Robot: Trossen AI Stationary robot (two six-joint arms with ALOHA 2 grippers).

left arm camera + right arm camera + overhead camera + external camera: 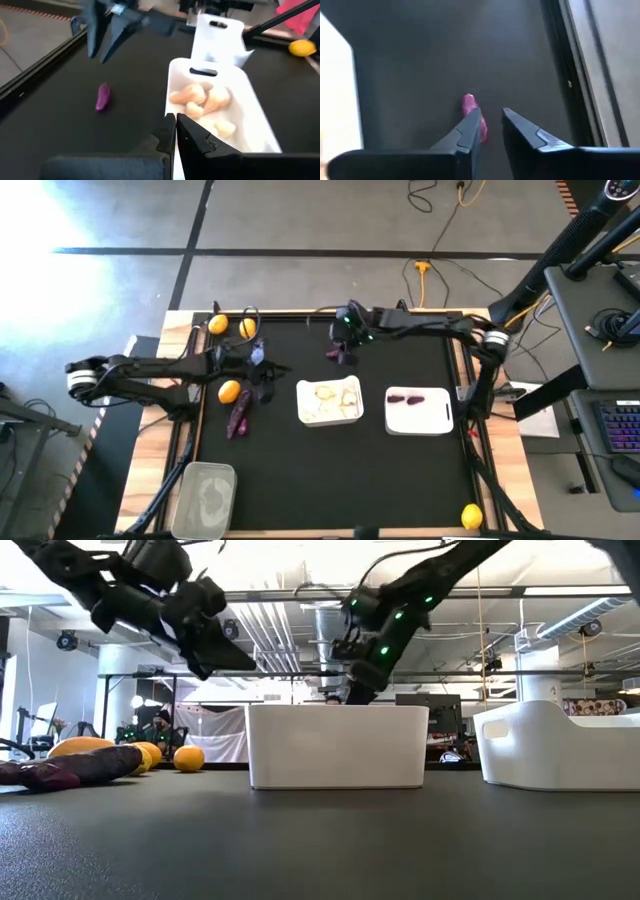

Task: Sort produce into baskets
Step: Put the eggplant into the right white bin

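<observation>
Right gripper [490, 131]: I am hovering it part-open and empty over the small purple vegetable [473, 116] near the black table's [300, 470] far edge; off-centre fingers risk nudging it away. Left gripper [176, 131]: nearly closed, empty.

The high camera is looking straight down on the whole table [330, 470]. The low one is sitting at tabletop level, facing across it. Each wrist camera is peering closely past its own fingers, both sharing the purple vegetable [103, 96] lying near the table's far edge.

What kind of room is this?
Probably a robot lab or workshop: two robot arms over a black table, cables on the concrete floor, bare ceiling pipes, and a computer desk alongside.
</observation>
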